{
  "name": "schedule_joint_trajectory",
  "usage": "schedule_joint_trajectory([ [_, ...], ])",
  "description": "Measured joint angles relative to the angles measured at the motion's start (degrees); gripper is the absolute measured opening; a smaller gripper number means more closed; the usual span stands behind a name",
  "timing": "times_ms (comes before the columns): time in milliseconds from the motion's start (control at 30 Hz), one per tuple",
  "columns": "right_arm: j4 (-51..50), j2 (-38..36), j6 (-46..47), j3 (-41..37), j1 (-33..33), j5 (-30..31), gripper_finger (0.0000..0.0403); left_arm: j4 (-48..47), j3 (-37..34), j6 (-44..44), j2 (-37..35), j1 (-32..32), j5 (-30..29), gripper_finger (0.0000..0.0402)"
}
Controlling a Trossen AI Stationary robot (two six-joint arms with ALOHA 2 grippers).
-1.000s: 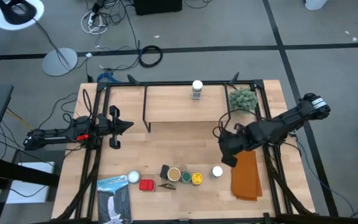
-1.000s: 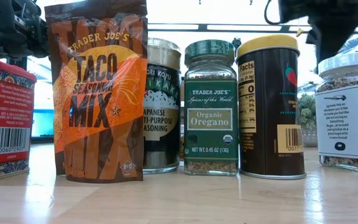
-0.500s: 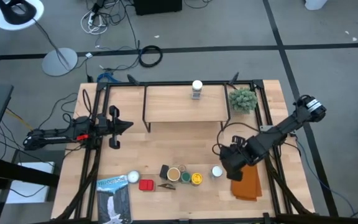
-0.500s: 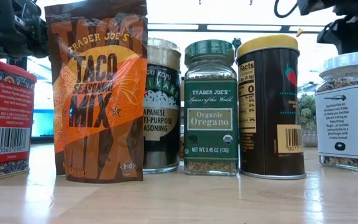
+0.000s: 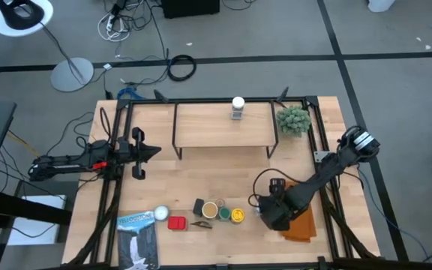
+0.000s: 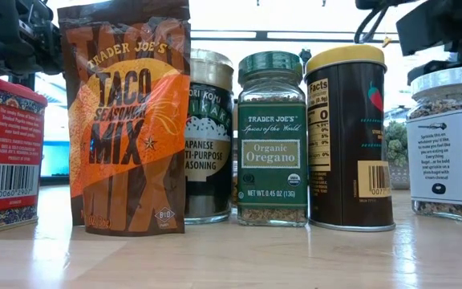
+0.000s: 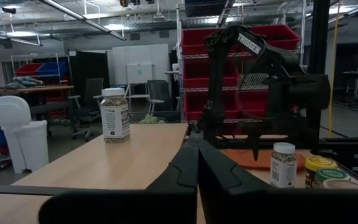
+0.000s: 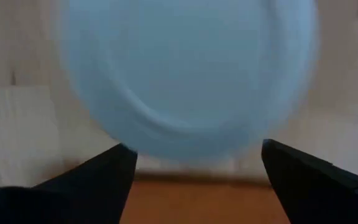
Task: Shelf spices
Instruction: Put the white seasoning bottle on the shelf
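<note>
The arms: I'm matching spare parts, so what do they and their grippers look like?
Both arms are dark with slim segments. The left arm shows a red spot near its gripper. The right arm has a pale ringed joint, a black cable loop and white lettering. The right gripper has tapered black fingers.

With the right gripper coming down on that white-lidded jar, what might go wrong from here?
1. The right gripper is open with the white-lidded jar beside its fingers; an off-centre close may tip it.
2. The yellow-lidded tin stands close beside it and may get bumped.
3. The orange cloth lies right by the gripper and might snag.
The left gripper waits shut, far off.
</note>
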Motion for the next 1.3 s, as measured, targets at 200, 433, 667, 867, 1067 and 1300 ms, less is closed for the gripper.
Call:
schedule_joint_trajectory([
  [200,1.9,-0.5,-2.2,0.0,1.3,8.4,0.0353,0.0,0.0,0.0,0.0,0.0,0.0,0.0006],
  [433,11.1,-0.4,-7.3,-2.1,1.7,10.1,0.0345,0.1,0.0,0.0,0.0,0.0,0.0,0.0006],
  [667,16.3,-0.4,-10.5,-3.4,0.4,10.3,0.0338,0.0,0.0,0.0,0.0,0.0,0.0,0.0006],
  [867,16.4,-0.4,-12.0,-3.4,-1.0,9.0,0.0306,0.0,0.0,0.0,0.0,0.0,0.0,0.0006],
  [1067,16.7,-0.4,-13.0,-3.4,-1.1,7.0,0.0218,0.0,0.0,0.0,0.0,0.0,0.0,0.0006],
  [1300,14.8,-0.4,-13.1,-1.3,-1.2,4.5,0.0194,0.0,0.0,0.0,0.0,0.0,0.0,0.0006],
])
